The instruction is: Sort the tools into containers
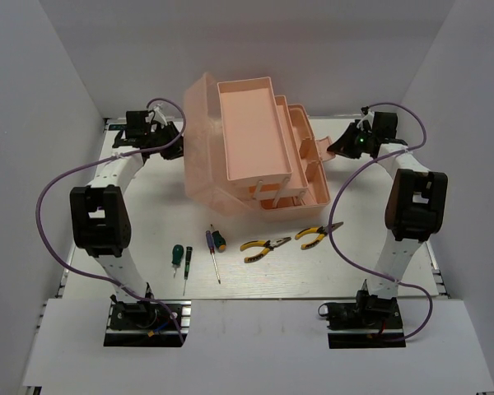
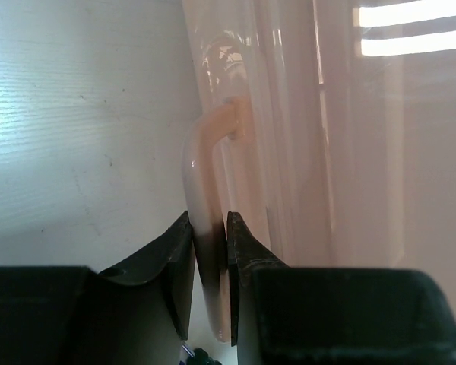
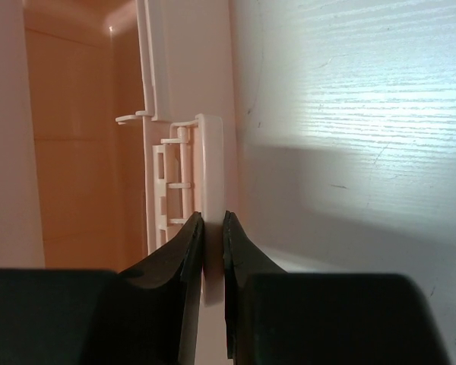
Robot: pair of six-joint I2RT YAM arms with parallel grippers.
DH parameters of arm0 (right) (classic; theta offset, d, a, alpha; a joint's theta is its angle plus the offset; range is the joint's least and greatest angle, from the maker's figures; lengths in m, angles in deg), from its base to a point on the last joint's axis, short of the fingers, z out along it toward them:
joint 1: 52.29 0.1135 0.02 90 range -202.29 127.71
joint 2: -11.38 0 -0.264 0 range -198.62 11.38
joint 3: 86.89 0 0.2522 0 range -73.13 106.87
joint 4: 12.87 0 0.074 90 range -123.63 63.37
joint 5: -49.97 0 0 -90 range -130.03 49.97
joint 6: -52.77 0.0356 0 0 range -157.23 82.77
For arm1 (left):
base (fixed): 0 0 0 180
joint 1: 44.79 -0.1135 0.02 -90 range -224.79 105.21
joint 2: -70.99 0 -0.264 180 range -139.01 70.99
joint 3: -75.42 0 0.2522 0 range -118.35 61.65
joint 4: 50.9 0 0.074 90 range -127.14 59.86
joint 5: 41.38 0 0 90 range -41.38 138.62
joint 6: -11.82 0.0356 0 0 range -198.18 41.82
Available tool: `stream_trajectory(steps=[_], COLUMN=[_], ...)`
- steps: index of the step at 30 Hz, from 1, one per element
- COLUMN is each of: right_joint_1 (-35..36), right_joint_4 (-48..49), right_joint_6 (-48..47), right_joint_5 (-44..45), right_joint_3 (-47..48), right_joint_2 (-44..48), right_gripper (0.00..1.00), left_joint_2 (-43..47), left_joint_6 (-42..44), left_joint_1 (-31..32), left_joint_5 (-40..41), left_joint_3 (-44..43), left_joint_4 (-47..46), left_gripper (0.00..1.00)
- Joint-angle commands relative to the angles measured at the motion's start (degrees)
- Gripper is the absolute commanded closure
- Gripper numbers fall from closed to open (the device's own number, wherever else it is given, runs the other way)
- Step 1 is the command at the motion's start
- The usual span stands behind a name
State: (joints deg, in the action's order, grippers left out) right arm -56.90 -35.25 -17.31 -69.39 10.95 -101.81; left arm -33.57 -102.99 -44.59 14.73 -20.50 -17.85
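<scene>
The tools are lying in a loose row on the counter (image 1: 255, 284), in front of the opened toolbox (image 1: 204, 156) and well apart from both arms. The dark green screwdriver (image 1: 178, 256) is lying at the left with the blue-and-green screwdriver (image 1: 215, 245) just beside it. To their right are the left pliers (image 1: 265, 247) and the right pliers (image 1: 319, 235). Nothing is sitting in the trays (image 1: 251, 127).

The left gripper (image 2: 209, 220) is clenching its fingers (image 2: 175, 258) on the toolbox's curved lid handle (image 2: 205, 160). The right gripper (image 3: 211, 220) is pinching a thin flat tab (image 3: 211, 167) on the box's right side, probably the latch. So both are holding the box, not a tool.

The tools are looking small, stiff and light. The screwdrivers are likely to be rolling on their round handles, and their thin shafts are offering little to pinch, so the handle taken across its width is looking like the best hold. The pliers are lying flat and steady. Gripping near the pivot, or across both yellow handles together, is likely to be keeping them from splaying. The box is looking like thin, light plastic that may be sliding or flexing under a pull.
</scene>
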Motion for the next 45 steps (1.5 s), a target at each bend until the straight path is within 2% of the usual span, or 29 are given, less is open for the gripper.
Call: stream_trajectory(steps=[1, 2, 5, 8, 9, 10, 18, 25, 26, 27, 28, 29, 30, 36, 41, 43, 44, 45], right_joint_1=[-2.6, -2.6, -2.5, -2.5, -2.6, -2.5, -2.6, -2.6, -2.5, -2.7, -2.7, -2.7, -2.7, -3.1, -3.3, -3.6, -3.8, -4.0], right_joint_4=[0.9, 1.2, 1.5, 1.7, 1.9, 1.8, 2.0, 2.2, 2.2, 2.1, 2.2, 2.2, 2.2, -1.6, -8.3, -10.2, -13.3, -14.3], right_joint_6=[-1.1, -0.9, -0.9, -1.0, -0.8, -0.8, -0.9, -0.9, -1.5, -1.6, -1.8, -2.2, -2.4, -4.3, -14.7, -19.6, -26.4, -27.9], right_joint_5=[4.6, 4.5, 4.2, 3.9, 3.8, 3.8, 3.4, 2.0, 1.9, 1.8, 1.4, 1.6, 1.6, -0.5, 2.5, 2.6, 1.4, -1.1], right_joint_3=[-1.5, -1.9, -2.2, -2.6, -2.6, -2.6, -3.1, -3.1, -3.1, -3.0, -3.1, -3.2, -3.1, -3.1, -5.9, -7.5, -9.0, -10.0], right_joint_2=[2.1, 2.2, 2.2, 2.1, 2.1, 2.2, 2.2, 2.2, 2.2, 2.4, 2.8, 3.0, 3.2, 6.2, 13.1, 17.8, 19.0, 22.9], right_gripper=[1.00, 1.00, 1.00, 1.00, 1.00, 1.00, 1.00, 1.00, 0.89, 0.81, 0.68, 0.64, 0.61, 0.38, 0.27, 0.09, 0.09, 0.09], left_joint_2=[2.3, 2.3, 1.8, 1.2, 1.2, 0.7, 0.1, 5.6, 7.9, 9.2, 10.5, 11.8, 14.3, 23.2, 31.2, 35.1, 36.3, 37.3], left_joint_6=[3.9, 3.9, 3.9, 2.9, 2.8, 2.8, 1.7, 0.6, -0.1, -0.1, -0.1, -0.7, -0.7, -3.0, -3.0, -3.0, -3.0, -3.0], left_joint_1=[-3.6, -3.6, -4.8, -5.5, -5.5, -6.2, -7.9, -8.5, -8.5, -8.5, -8.5, -8.5, -8.5, -8.5, -7.2, -6.5, -6.5, -6.5], left_joint_5=[3.9, 3.9, 4.5, 4.5, 4.5, 4.5, 4.0, 5.9, 6.5, 7.8, 8.3, 8.3, 9.2, 9.8, 6.1, 3.7, 1.7, 0.7], left_joint_3=[0.2, 0.2, 0.2, 0.8, 0.8, 0.8, 1.3, 4.0, 5.4, 5.9, 6.6, 7.3, 7.4, 11.3, 18.5, 22.8, 24.5, 26.1], left_joint_4=[0.0, 0.0, 0.0, 0.0, 0.0, 0.0, -0.5, -1.0, -1.0, -1.5, -1.5, -1.5, -2.1, -4.1, -7.9, -9.3, -10.7, -11.4], left_gripper=[0.76, 0.73, 0.56, 0.42, 0.33, 0.30, 0.26, 0.23, 0.23, 0.12, 0.12, 0.10, 0.00, 0.00, 0.00, 0.00, 0.00, 0.00])
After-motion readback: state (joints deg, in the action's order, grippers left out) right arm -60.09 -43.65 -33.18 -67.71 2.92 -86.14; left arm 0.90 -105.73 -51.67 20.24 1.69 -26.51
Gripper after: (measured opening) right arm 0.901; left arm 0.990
